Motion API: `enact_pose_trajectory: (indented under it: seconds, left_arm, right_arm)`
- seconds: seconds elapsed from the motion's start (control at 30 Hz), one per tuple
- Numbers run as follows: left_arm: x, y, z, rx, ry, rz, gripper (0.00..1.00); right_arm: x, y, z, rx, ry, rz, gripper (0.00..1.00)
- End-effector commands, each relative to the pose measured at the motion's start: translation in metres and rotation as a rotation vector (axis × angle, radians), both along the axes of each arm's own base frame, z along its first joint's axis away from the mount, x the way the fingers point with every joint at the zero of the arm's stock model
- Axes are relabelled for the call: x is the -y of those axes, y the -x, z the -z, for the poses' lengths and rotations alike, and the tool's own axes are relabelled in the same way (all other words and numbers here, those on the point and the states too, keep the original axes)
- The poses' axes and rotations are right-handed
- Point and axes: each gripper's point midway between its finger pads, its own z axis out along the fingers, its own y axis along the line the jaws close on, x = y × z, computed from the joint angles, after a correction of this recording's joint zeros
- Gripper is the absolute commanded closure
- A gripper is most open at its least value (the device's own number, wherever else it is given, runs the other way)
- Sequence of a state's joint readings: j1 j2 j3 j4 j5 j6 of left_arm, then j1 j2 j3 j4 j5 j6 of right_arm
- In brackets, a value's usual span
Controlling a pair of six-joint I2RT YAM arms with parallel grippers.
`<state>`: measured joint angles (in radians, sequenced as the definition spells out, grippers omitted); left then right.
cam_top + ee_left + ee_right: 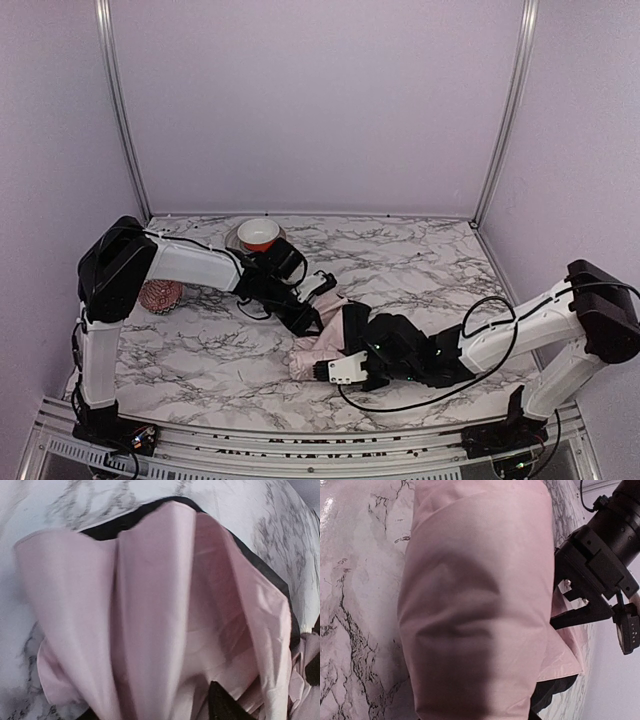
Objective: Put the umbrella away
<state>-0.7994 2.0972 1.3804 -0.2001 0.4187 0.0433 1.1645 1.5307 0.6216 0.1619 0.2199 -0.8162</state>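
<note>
The umbrella lies folded on the marble table, pale pink with black lining at its edges. My right gripper is closed round its bundled body. In the right wrist view the umbrella fills the frame and hides my fingers. My left gripper is at the umbrella's far end, jaws apart with loose folds between them. In the left wrist view the umbrella's fabric drapes over the jaws, and only one black fingertip shows. The right wrist view also shows the left gripper at the fabric's edge.
A red and white bowl stands on a plate at the back of the table. A reddish-pink knobbly ball sits behind the left arm. Pale walls close in the table on three sides.
</note>
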Motion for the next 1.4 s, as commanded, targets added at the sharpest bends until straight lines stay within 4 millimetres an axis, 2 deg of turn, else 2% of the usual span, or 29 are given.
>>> enact_pose_trajectory:
  seconds: [0.0, 0.13, 0.23, 0.3, 0.4, 0.53, 0.6, 0.63, 0.67, 0.7, 0.77, 0.8, 0.87, 0.93, 1.0, 1.03, 1.07, 1.13, 1.17, 1.23, 1.37]
  left_arm:
    - [0.021, 0.060, 0.014, -0.099, 0.029, 0.181, 0.61]
    - [0.016, 0.095, 0.014, -0.222, 0.069, 0.237, 0.82]
    - [0.007, 0.111, 0.017, -0.291, 0.072, 0.249, 0.90]
    - [0.002, 0.118, 0.020, -0.328, 0.060, 0.247, 0.93]
    - [-0.003, 0.125, 0.021, -0.354, 0.047, 0.254, 0.96]
    - [-0.003, 0.125, 0.016, -0.362, 0.055, 0.261, 0.95]
    - [-0.007, 0.110, 0.019, -0.330, 0.021, 0.206, 0.87]
    - [-0.011, 0.097, 0.021, -0.302, -0.003, 0.157, 0.81]
    - [-0.016, 0.082, 0.022, -0.267, -0.030, 0.099, 0.74]
    - [-0.024, 0.064, 0.023, -0.216, -0.063, 0.037, 0.71]
    - [-0.034, 0.036, 0.015, -0.129, -0.088, -0.061, 0.62]
    - [-0.041, 0.018, 0.010, -0.060, -0.104, -0.120, 0.52]
    - [-0.048, 0.000, -0.009, 0.026, -0.081, -0.172, 0.42]
    - [-0.051, -0.018, -0.037, 0.144, -0.030, -0.215, 0.36]
    - [-0.060, -0.028, -0.063, 0.269, 0.011, -0.253, 0.32]
    - [-0.063, -0.029, -0.087, 0.339, 0.059, -0.259, 0.32]
    - [-0.064, -0.028, -0.097, 0.389, 0.093, -0.255, 0.32]
    - [-0.067, -0.015, -0.126, 0.489, 0.197, -0.202, 0.36]
    - [-0.068, -0.002, -0.145, 0.546, 0.254, -0.153, 0.40]
    - [-0.069, 0.028, -0.157, 0.641, 0.285, -0.029, 0.49]
    - [-0.067, 0.101, -0.143, 0.814, 0.231, 0.292, 0.52]
  right_arm:
    - [0.006, -0.013, 0.008, 0.034, 0.007, 0.070, 0.80]
    - [0.010, -0.030, 0.013, 0.035, 0.018, 0.140, 0.70]
    - [0.004, -0.030, 0.016, 0.003, 0.018, 0.128, 0.64]
    - [0.000, -0.028, 0.019, -0.020, 0.026, 0.111, 0.66]
    - [0.003, -0.024, 0.032, -0.064, 0.067, 0.107, 0.73]
    - [0.008, -0.014, 0.046, -0.194, 0.110, 0.106, 0.78]
    - [0.009, -0.006, 0.050, -0.269, 0.137, 0.098, 0.82]
    - [0.011, -0.001, 0.053, -0.306, 0.154, 0.098, 0.84]
    - [0.013, 0.004, 0.054, -0.348, 0.166, 0.094, 0.84]
    - [0.015, 0.009, 0.056, -0.389, 0.183, 0.093, 0.85]
    - [0.019, 0.017, 0.059, -0.467, 0.208, 0.101, 0.86]
    - [0.022, 0.020, 0.061, -0.501, 0.226, 0.107, 0.86]
    - [0.024, 0.028, 0.063, -0.570, 0.249, 0.111, 0.86]
    - [0.027, 0.035, 0.069, -0.635, 0.273, 0.110, 0.86]
    - [0.031, 0.041, 0.075, -0.700, 0.298, 0.115, 0.87]
    - [0.032, 0.044, 0.079, -0.732, 0.311, 0.119, 0.87]
    - [0.031, 0.045, 0.079, -0.758, 0.313, 0.121, 0.87]
    - [0.031, 0.047, 0.082, -0.822, 0.318, 0.130, 0.87]
    - [0.032, 0.048, 0.082, -0.857, 0.317, 0.137, 0.87]
    - [0.032, 0.047, 0.081, -0.922, 0.312, 0.159, 0.87]
    - [0.030, 0.046, 0.077, -1.063, 0.287, 0.189, 0.87]
